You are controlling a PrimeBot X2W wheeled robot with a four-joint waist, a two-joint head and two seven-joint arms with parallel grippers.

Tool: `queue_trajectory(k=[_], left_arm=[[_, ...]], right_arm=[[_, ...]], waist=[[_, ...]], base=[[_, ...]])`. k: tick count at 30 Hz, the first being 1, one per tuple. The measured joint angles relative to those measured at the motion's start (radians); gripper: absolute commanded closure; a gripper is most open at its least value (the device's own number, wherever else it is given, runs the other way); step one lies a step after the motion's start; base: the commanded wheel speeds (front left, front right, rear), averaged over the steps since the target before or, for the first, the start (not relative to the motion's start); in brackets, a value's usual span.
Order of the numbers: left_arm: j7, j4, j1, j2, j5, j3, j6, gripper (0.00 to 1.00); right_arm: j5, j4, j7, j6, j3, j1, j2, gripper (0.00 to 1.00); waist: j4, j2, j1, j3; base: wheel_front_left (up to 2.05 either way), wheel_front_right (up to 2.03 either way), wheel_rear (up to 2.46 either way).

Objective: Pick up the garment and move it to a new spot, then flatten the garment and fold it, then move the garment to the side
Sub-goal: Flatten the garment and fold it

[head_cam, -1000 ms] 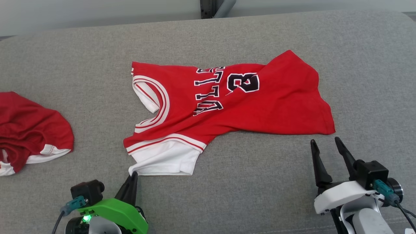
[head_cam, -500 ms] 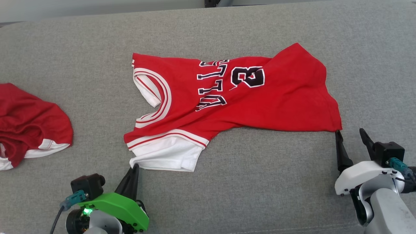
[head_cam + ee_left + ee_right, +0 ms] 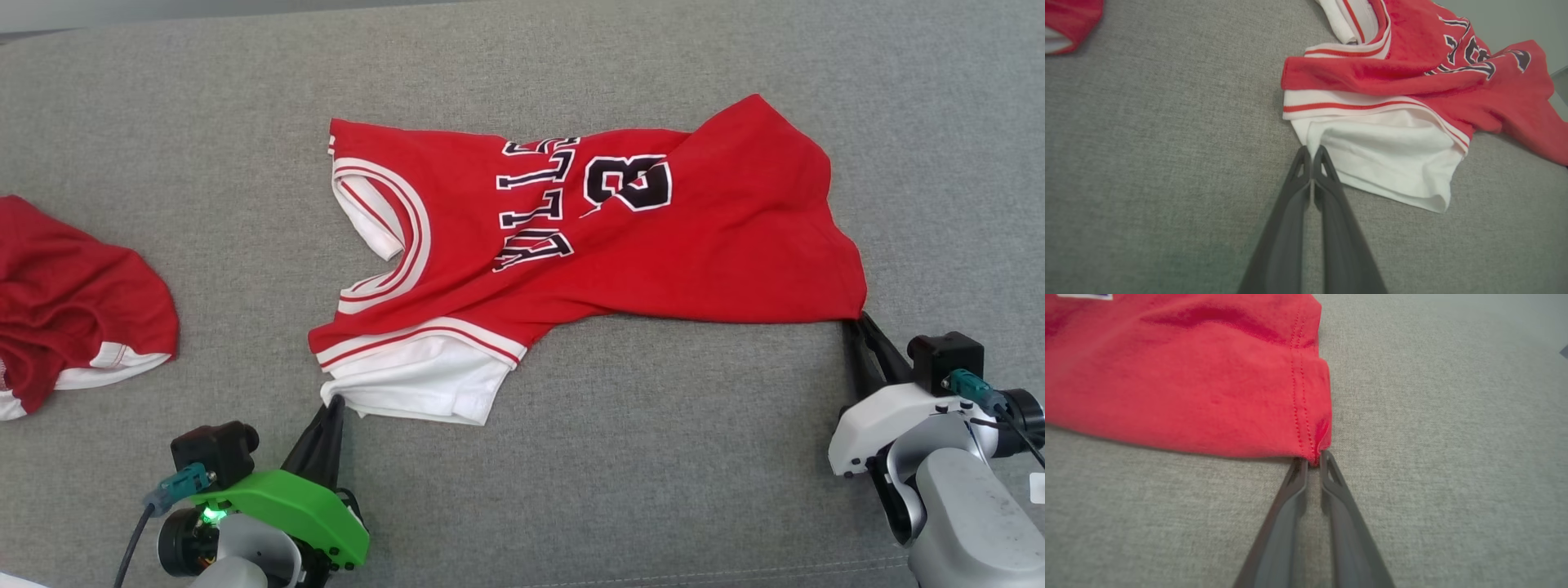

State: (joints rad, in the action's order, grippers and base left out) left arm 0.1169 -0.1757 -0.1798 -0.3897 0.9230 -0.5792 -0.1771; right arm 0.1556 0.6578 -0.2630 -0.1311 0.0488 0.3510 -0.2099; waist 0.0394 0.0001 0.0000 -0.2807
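Note:
The garment (image 3: 702, 237) is a red basketball jersey with white trim and dark lettering, lying rumpled on the grey cushion. My left gripper (image 3: 333, 406) is shut on the white corner of the garment (image 3: 1380, 147) at its near left; the left gripper (image 3: 1312, 150) pinches that corner between its tips. My right gripper (image 3: 859, 320) sits at the garment's near right hem corner. In the right wrist view the right gripper (image 3: 1314, 457) is closing its tips on the red stitched corner of the garment (image 3: 1188, 388).
A second red and white garment (image 3: 73, 306) lies bunched at the left edge. The grey fabric surface (image 3: 653, 457) stretches all around, with bare room in front of and behind the jersey.
My right gripper moved forward and right to the hem corner and began closing its wide-open fingers on it. The left gripper stayed shut on the white corner. The camera tilted slightly.

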Motion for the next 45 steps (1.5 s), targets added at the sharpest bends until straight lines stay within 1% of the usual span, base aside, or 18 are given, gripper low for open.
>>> queue_trajectory(k=[1,2,9,12,16,20,23,24,25,27,29,33,38,40,45], left_arm=[[0.0,0.001,-0.001,-0.001,0.0,0.0,0.0,1.0],[0.0,0.001,-0.001,-0.002,0.0,0.0,-0.001,1.0],[0.014,0.002,-0.005,-0.002,0.0,0.006,-0.001,1.0],[0.046,0.015,-0.008,-0.003,-0.005,0.013,0.006,1.0],[0.084,0.063,-0.033,-0.005,-0.01,0.032,0.037,1.0],[0.102,0.137,-0.082,-0.014,-0.004,0.078,0.063,1.0],[0.103,0.189,-0.141,-0.024,0.01,0.113,0.077,1.0],[0.094,0.201,-0.165,-0.028,0.016,0.121,0.082,1.0],[0.065,0.215,-0.217,-0.036,0.027,0.13,0.094,1.0],[0.041,0.229,-0.264,-0.03,0.073,0.149,0.11,1.0],[0.015,0.23,-0.311,-0.033,0.094,0.167,0.122,1.0],[-0.028,0.23,-0.419,-0.044,0.116,0.184,0.142,1.0],[-0.09,0.217,-0.589,-0.047,0.124,0.191,0.156,1.0],[-0.112,0.199,-0.659,-0.041,0.132,0.197,0.156,1.0],[-0.184,0.128,-0.817,-0.032,0.135,0.188,0.158,1.0]], right_arm=[[-0.001,0.001,0.0,0.0,0.004,0.004,-0.001,0.93],[-0.002,0.001,0.0,0.0,0.009,0.005,-0.003,1.0],[-0.01,-0.022,0.0,0.0,0.021,0.007,-0.013,1.0],[-0.007,-0.077,0.0,0.0,0.027,-0.008,-0.019,1.0],[0.012,-0.189,0.0,0.0,0.013,-0.037,-0.033,1.0],[0.046,-0.292,0.0,0.0,0.009,-0.051,-0.058,1.0],[0.091,-0.331,0.0,0.0,0.022,-0.05,-0.099,1.0],[0.118,-0.339,0.0,0.0,0.028,-0.045,-0.109,1.0],[0.182,-0.348,0.004,0.0,0.058,-0.025,-0.14,1.0],[0.264,-0.367,0.056,0.0,0.093,0.017,-0.177,1.0],[0.328,-0.401,0.118,0.0,0.126,0.069,-0.231,1.0],[0.412,-0.48,0.207,0.0,0.139,0.185,-0.323,1.0],[0.461,-0.542,0.298,0.0,0.144,0.319,-0.393,1.0],[0.462,-0.548,0.33,0.0,0.146,0.364,-0.42,1.0],[0.468,-0.528,0.394,0.0,0.145,0.449,-0.458,1.0]], waist=[[0.0,0.0,0.0,-0.002],[0.0,0.0,0.0,-0.003],[-0.001,0.0,0.0,0.003],[-0.003,0.0,0.0,0.017],[-0.007,0.0,0.0,0.045],[-0.013,0.0,0.0,0.085],[-0.018,0.0,0.0,0.12],[-0.02,0.0,0.0,0.133],[-0.024,0.0,0.0,0.16],[-0.029,0.0,0.0,0.186],[-0.036,0.0,0.0,0.212],[-0.055,0.0,0.0,0.256],[-0.084,0.0,0.0,0.292],[-0.094,0.0,0.0,0.302],[-0.111,0.0,0.0,0.305]], base=[[0.0,0.0,0.0],[0.0,0.0,0.0],[0.0,0.0,0.0],[0.0,0.0,0.0],[0.0,0.0,0.0],[0.0,0.0,0.0],[0.0,0.0,0.0],[0.0,0.0,0.0],[0.0,0.0,0.0],[0.0,0.0,0.0],[0.0,0.0,0.0],[0.0,0.0,0.0],[0.0,0.0,0.0],[0.0,0.0,0.0],[0.0,0.0,0.0]])
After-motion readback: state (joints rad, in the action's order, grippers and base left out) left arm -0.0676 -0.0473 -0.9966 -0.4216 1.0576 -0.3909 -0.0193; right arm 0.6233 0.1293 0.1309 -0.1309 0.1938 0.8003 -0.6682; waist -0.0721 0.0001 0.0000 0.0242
